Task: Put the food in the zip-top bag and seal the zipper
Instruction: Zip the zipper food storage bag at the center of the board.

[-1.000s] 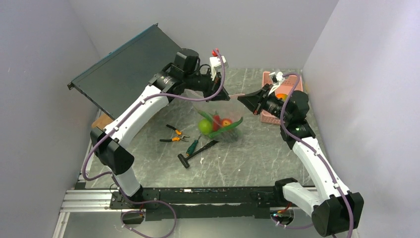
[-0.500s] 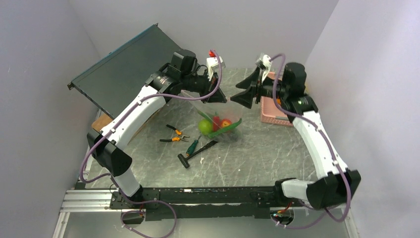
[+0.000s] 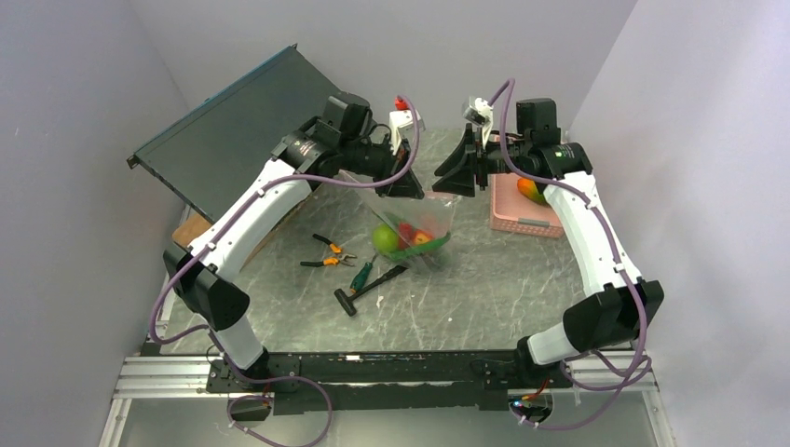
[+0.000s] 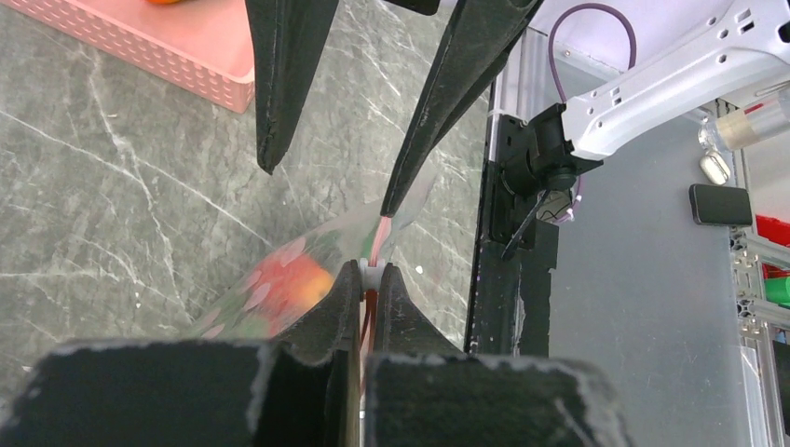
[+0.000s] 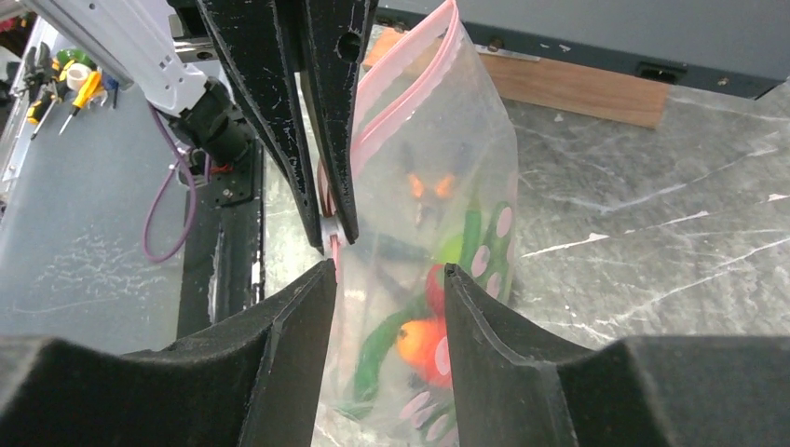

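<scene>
left arm: reaching forward and inward, wrist tipped down to the right | left gripper (image 3: 407, 189): jaws pressed together on the zipper (image 5: 421, 67) | right arm: stretched far forward, wrist turned left | right gripper (image 3: 454, 177): jaws apart, tips facing the left gripper, just beside it
</scene>
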`<state>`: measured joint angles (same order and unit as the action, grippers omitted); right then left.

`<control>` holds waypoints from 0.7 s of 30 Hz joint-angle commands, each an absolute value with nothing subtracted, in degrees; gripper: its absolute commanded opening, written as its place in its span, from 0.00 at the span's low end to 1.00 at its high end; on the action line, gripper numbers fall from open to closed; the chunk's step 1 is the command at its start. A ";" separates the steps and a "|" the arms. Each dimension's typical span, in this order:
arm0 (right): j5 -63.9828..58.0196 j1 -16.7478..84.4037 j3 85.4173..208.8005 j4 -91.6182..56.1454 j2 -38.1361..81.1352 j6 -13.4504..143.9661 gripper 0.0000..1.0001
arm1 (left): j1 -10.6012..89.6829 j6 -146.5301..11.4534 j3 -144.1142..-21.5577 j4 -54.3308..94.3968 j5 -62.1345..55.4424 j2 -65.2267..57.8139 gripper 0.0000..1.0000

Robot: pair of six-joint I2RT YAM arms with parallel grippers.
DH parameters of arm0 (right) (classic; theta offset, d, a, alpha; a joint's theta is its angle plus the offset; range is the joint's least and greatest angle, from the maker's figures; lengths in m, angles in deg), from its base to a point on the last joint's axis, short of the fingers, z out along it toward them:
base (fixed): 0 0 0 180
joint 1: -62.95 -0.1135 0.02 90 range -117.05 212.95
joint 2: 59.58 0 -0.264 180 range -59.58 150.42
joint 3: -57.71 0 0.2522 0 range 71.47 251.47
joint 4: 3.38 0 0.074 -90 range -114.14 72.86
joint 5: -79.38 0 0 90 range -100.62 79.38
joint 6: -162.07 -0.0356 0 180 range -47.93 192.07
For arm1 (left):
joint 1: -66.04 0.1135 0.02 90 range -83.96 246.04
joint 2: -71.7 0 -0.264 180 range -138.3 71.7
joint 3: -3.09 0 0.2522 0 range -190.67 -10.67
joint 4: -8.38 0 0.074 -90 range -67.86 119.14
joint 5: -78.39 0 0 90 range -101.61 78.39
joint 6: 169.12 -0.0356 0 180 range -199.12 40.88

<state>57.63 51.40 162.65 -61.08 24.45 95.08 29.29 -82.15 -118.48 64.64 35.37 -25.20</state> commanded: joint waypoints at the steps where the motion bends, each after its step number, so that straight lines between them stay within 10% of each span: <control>1: 60.70 50.73 161.36 -60.33 22.10 95.23 0.50 | 29.40 -83.80 -120.66 63.66 36.71 -25.06 0.00; 9: 56.88 49.99 154.05 -37.79 17.32 68.50 0.49 | 29.44 -84.46 -120.31 63.55 35.86 -25.10 0.00; 21: 53.13 48.49 157.24 -50.51 18.51 79.74 0.42 | 29.33 -83.52 -120.10 60.97 37.47 -25.20 0.00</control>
<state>53.76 48.87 154.72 -47.58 18.83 75.23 29.27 -82.93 -118.48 63.26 35.75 -25.73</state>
